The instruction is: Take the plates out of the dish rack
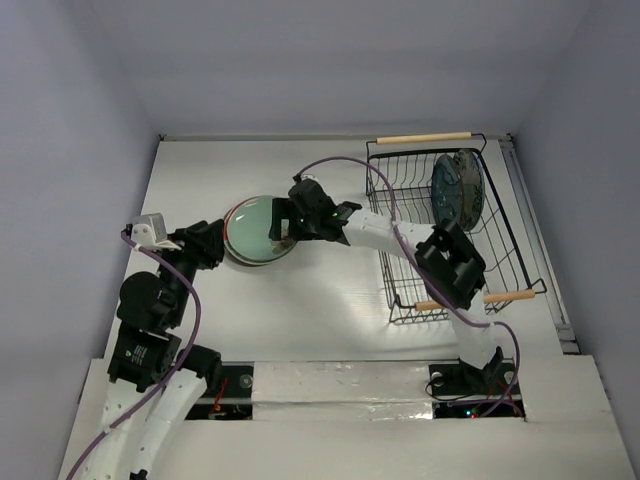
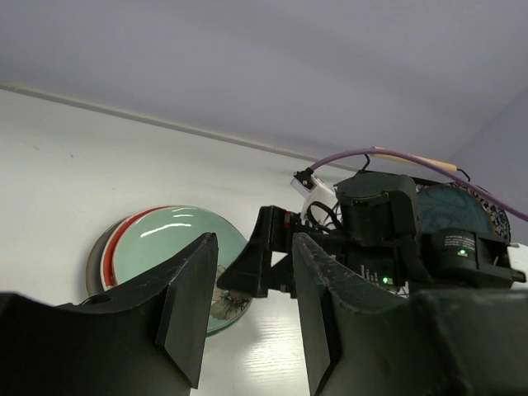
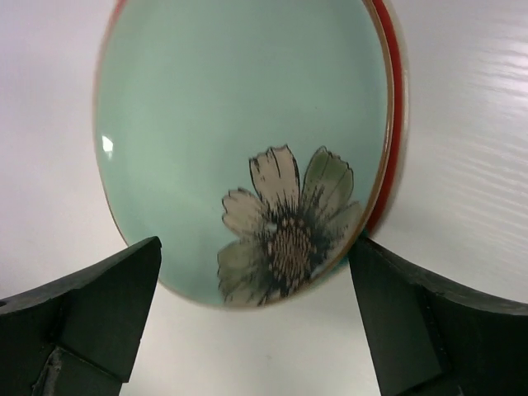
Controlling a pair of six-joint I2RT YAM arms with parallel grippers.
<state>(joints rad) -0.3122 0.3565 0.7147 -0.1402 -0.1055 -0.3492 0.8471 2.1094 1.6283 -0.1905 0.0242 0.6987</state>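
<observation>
While the flowered teal-green plate (image 1: 255, 230) is lying on a red plate (image 3: 396, 107) left of the dish rack (image 1: 405, 180), the right hand (image 3: 254, 247) is hanging spread wide at its rim. The left hand (image 2: 254, 256) is hovering farther left, parted and empty; a dark patterned plate (image 1: 458, 188) is standing inside the rack.

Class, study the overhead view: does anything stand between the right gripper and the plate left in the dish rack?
Yes. The dish rack has its wire wall nearest the gripper standing between the open right gripper, over the stacked plates, and the upright plate inside. From above, that wall is visible between them.
</observation>
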